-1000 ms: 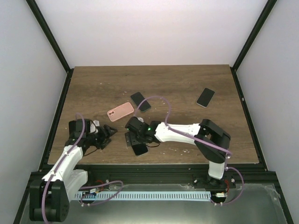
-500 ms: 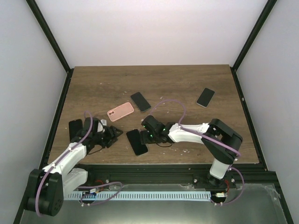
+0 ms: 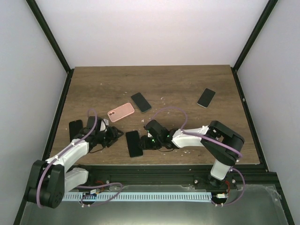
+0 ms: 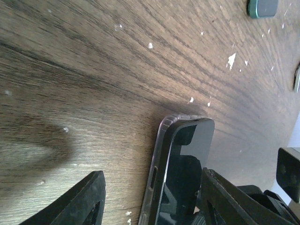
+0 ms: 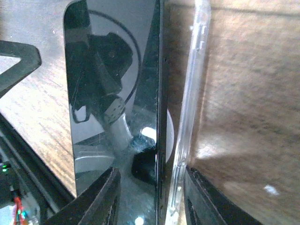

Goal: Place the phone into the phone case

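Observation:
A black phone (image 3: 133, 143) lies near the table's front edge, sitting in a clear phone case (image 5: 194, 89). In the right wrist view the phone (image 5: 112, 79) has its right edge lifted away from the case wall, with a strip of the case back showing between them. My right gripper (image 3: 145, 140) (image 5: 151, 169) is open: one finger lies over the glass, the other touches the outside of the case wall. My left gripper (image 3: 116, 136) (image 4: 152, 174) is open and just left of the phone. Its left finger is off the case and its right finger is still short of the phone.
A pink case (image 3: 121, 111) lies behind the left gripper. Another black phone (image 3: 141, 101) lies beyond it, and one more (image 3: 206, 97) at the back right. A dark flat object (image 3: 75, 127) rests by the left table edge. The front table edge is close.
The right gripper has moved down to the right edge of the phone and narrowed its jaws. The left gripper has moved in towards the phone and narrowed slightly. The phone has shifted a little left.

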`<state>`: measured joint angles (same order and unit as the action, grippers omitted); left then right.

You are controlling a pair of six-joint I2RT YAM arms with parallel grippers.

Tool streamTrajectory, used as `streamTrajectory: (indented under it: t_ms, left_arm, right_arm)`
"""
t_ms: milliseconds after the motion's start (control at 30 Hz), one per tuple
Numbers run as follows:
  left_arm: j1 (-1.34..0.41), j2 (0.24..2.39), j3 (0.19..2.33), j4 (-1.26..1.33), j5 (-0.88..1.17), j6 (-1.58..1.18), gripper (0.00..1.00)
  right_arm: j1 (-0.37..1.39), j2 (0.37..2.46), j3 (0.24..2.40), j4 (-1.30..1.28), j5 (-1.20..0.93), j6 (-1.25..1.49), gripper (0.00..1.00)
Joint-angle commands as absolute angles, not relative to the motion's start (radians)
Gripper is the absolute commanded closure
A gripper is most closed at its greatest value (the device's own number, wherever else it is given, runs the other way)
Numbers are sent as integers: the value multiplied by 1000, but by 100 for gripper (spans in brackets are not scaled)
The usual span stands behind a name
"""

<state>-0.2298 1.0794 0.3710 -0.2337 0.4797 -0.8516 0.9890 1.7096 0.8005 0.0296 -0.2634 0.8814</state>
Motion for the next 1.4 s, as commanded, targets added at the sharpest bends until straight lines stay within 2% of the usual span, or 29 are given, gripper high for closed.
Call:
streamTrajectory:
  t_ms: [0,333,433,533,867,1133,1367]
  left_arm:
    - [-243,1135,409,-252,549,-786,43]
    - [-293,1186,398,-162,564,-770,48]
    - [-293,1207,435,-206,486,-726,54]
    - [-293,1234,470,-244,423,-703,54]
    - [-294,1350,465,-126,519,-716,55]
    - [-310,1405,490,-88,559,-711,76]
    - [-367,1411,495,-98,543,-719,79]
  right_arm:
    - [1003,1692,787,107,-345,941,63]
    - [981,1701,785,104,-234,969,68]
    - [968,1700,778,113,-217,964,63]
    - [953,1705,782,139,-247,945,62]
    - [936,1755,807,181,-286,916,66]
    - [925,1769,781,284,-297,893,70]
    - [919,1774,778,330,-326,875,71]
